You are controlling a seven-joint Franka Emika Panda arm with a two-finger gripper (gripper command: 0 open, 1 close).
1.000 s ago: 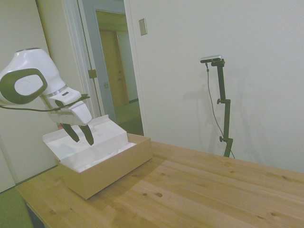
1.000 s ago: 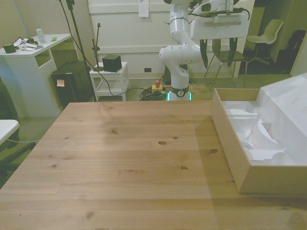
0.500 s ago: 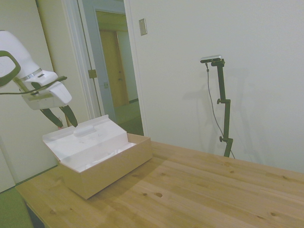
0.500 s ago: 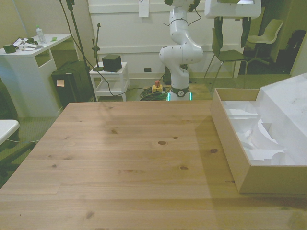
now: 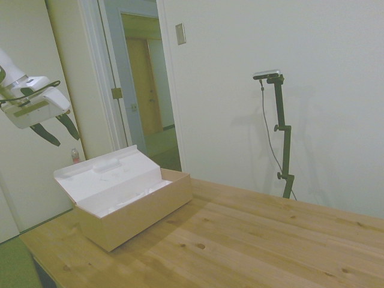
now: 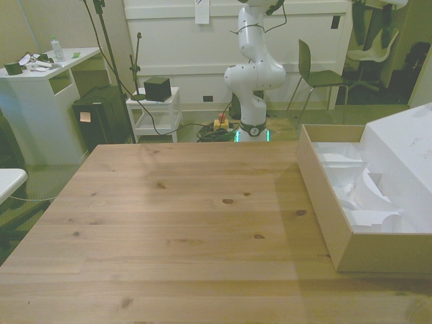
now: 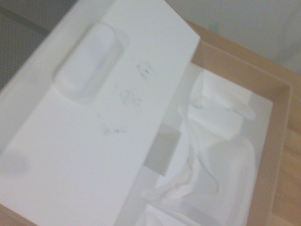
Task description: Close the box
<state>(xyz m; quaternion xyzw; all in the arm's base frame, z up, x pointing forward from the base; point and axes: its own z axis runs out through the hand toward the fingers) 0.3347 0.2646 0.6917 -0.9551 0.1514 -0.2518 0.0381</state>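
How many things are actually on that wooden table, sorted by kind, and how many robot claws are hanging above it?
Cardboard boxes: 1, the box, tan outside, white inside, lid up.
Grippers: 1, the gripper, in the air beyond the box.
Wooden tables: 1, the table.
Total: 3.

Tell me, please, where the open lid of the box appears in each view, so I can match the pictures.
Side view: the lid leans up at the picture's left, over the box.
Front view: the lid rises at the front view's right edge.
Wrist view: the lid fills most of the picture, seen from close by.
Shared landmark: the crumpled white lining beside the lid.
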